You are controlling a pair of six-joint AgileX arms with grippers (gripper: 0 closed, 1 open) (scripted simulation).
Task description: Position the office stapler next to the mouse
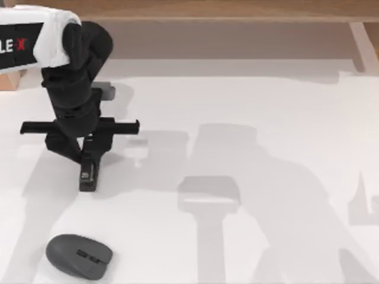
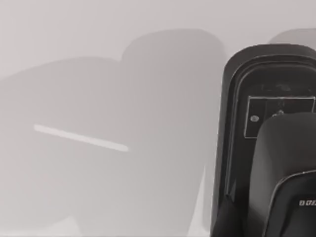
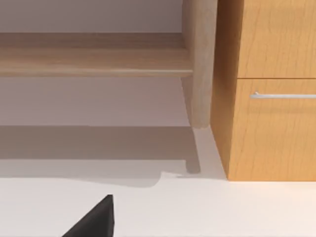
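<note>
White table, wood cabinet behind. Left gripper over office stapler, jaw state indeterminate; mouse well beyond. Risk: off-centre grip twists stapler loose.

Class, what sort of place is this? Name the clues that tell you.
Probably an office or study desk: a stapler and a computer mouse lie on a white table, with a wooden drawer cabinet beside it.
</note>
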